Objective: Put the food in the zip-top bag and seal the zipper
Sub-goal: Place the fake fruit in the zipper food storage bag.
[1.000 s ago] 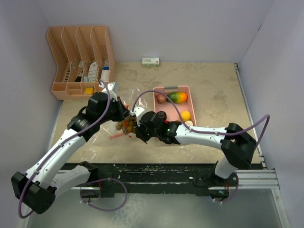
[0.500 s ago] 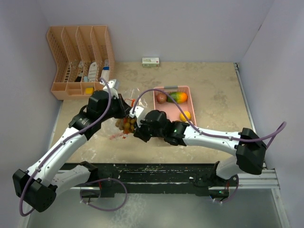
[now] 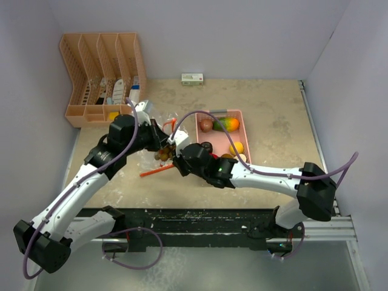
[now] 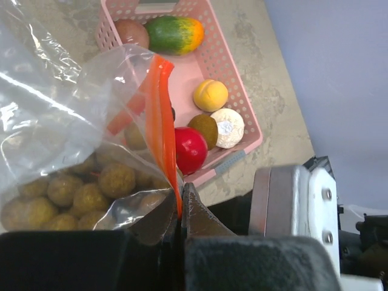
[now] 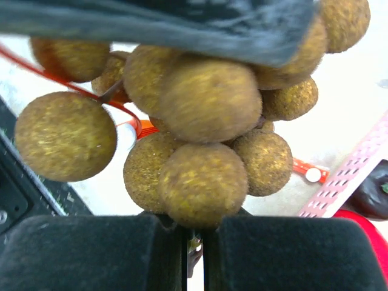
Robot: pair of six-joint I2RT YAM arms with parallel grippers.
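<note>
Only the right wrist view shows the right claw point(image 5: 194, 233) pinched shut under the cluster of fuzzy tan balls point(image 5: 206, 115). Only the left wrist view shows the left claw point(image 4: 180, 200) clamped on the orange zipper strip point(image 4: 159, 115) of the crinkled clear bag point(image 4: 54, 91), with tan balls visible through its film. Farther off on the desk point(image 3: 273, 115), a latticed pink basket point(image 4: 227, 66) holds a glossy red apple point(image 4: 190, 150), a lemon point(image 4: 210, 94) and a mango point(image 4: 174, 34).
</note>
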